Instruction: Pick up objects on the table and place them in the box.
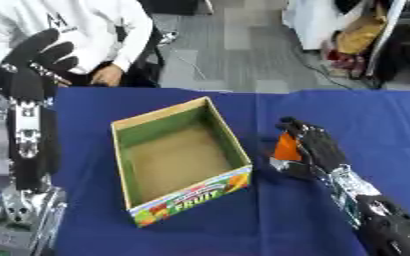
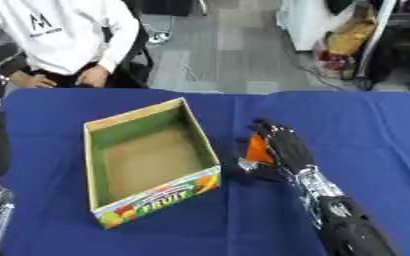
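orange object (image 1: 286, 146) sits clamped in the right hand (image 1: 312, 150) beside the box (image 1: 179, 158); left hand (image 1: 35, 57) raised, fingers open.

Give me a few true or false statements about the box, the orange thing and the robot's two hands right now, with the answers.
1. The box is empty. True.
2. The right hand has its fingers curled round the orange object. True.
3. The orange object is already inside the box. False: it sits in the right hand, to the box's right, over the blue tablecloth.
4. The left hand is reaching into the box. False: it is raised at the view's left side, away from the box.
5. The box lies on its side. False: it stands upright with its opening facing up.
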